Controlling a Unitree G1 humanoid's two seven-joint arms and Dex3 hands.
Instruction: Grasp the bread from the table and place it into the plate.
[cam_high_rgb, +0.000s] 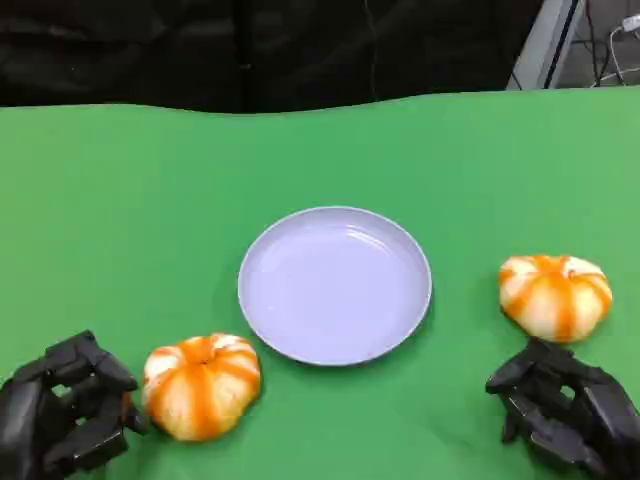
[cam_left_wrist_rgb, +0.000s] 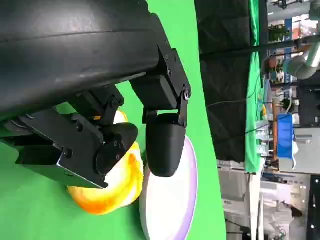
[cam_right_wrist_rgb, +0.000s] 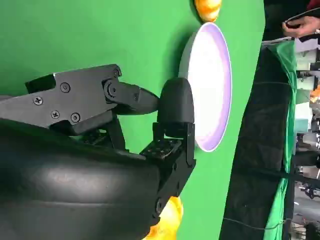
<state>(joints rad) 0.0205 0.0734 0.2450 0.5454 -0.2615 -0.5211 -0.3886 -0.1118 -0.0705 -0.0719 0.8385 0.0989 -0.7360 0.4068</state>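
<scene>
Matt green cloth table cover (cam_high_rgb: 130, 200), glossy smooth plate (cam_high_rgb: 335, 285), possibly plastic, shiny-glazed bread rolls (cam_high_rgb: 202, 385), hard black plastic-looking hands (cam_high_rgb: 65, 415).

A green table (cam_high_rgb: 320, 160) carries three things. A pale lilac plate (cam_high_rgb: 335, 284) sits at the middle, a little toward the near edge, lying flat with nothing in it. An orange-and-white striped bread (cam_high_rgb: 201, 385) lies near the near edge, left of the plate and just beside its rim without touching. A second bread (cam_high_rgb: 555, 295) of the same look lies toward the right edge, apart from the plate's rim. The far edge meets a dark backdrop.
</scene>
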